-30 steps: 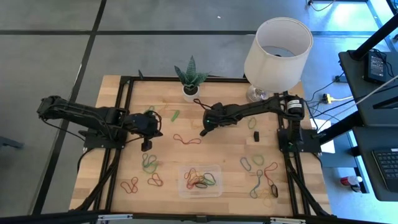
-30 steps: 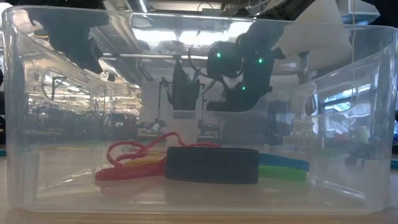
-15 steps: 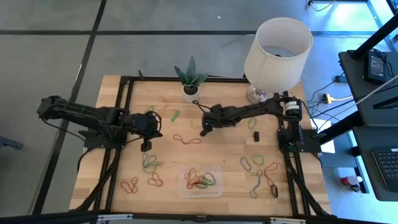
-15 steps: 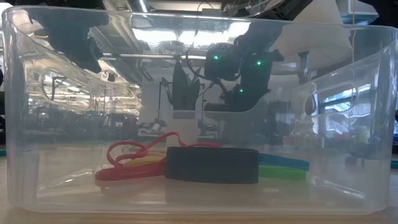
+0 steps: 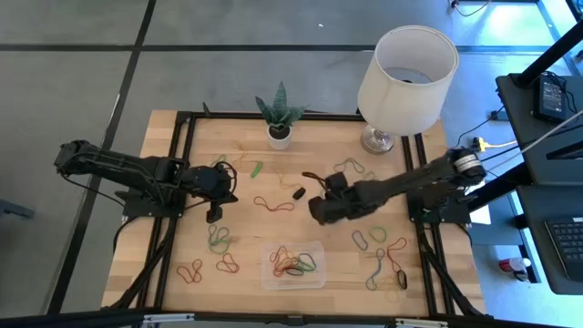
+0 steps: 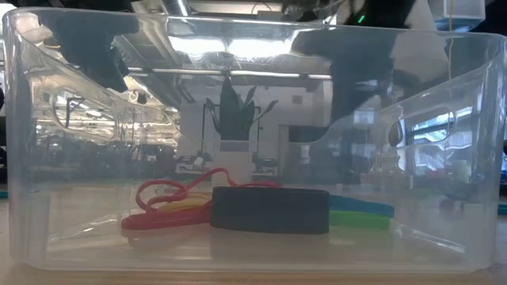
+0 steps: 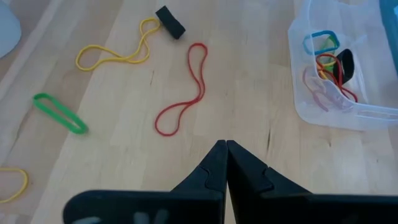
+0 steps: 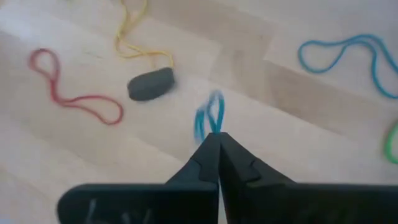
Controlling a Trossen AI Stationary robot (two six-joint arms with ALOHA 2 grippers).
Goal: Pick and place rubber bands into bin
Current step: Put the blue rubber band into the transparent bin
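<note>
**Right hand pinches a blue band above the desk**

The right hand (image 5: 318,211) hangs above the desk (image 5: 237,182), just beyond the bin (image 5: 293,264) toward the plant pot (image 5: 280,137). Its fingers are pressed together on a thin blue rubber band (image 8: 210,121), which sticks out past the fingertips. A small black chunk (image 8: 150,83) and a red band (image 8: 74,96) lie on the wood near it. The left hand (image 5: 215,211) sits off the bin's left far corner, fingers shut together and holding nothing. The bin rests near the desk's front edge and holds several bands (image 7: 328,62) in red, blue, yellow and green. More rubber bands (image 5: 387,260) lie scattered on both sides of it.
</note>
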